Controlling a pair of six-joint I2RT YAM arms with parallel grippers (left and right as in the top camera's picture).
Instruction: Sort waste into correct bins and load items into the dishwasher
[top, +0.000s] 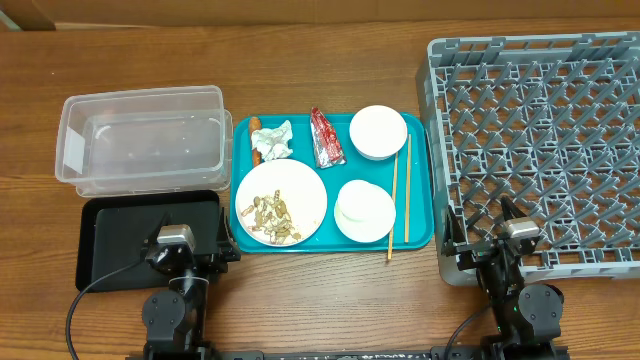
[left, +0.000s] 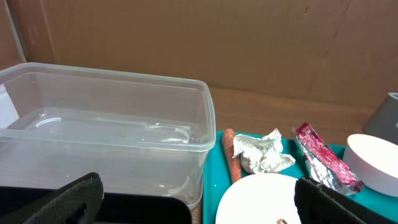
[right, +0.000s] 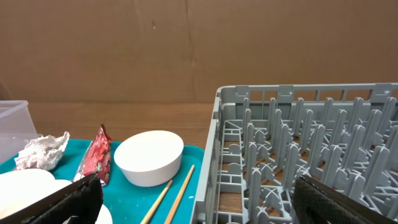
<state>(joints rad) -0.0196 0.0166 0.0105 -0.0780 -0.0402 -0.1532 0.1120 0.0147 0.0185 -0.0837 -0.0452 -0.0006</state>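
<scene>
On the teal tray (top: 425, 232) lie a crumpled white napkin (top: 275, 141), a red foil wrapper (top: 326, 137), an orange food piece (top: 256, 126), a white plate (top: 310, 193) with beige scraps (top: 272, 216), two white bowls (top: 378, 131) (top: 364, 210) and chopsticks (top: 399, 195). The clear tub (top: 140, 140) and black tray (top: 120, 240) stand at left, the grey dish rack (top: 540, 140) at right. My left gripper (left: 199, 208) is open and empty at the front over the black tray's edge. My right gripper (right: 199, 205) is open and empty at the rack's front left corner.
The wrist views show the napkin (left: 264, 151), wrapper (left: 323, 158), orange piece (left: 231, 155), tub (left: 106, 137), a bowl (right: 149, 157), chopsticks (right: 168, 199) and rack (right: 305, 149). A brown cardboard wall stands behind the table.
</scene>
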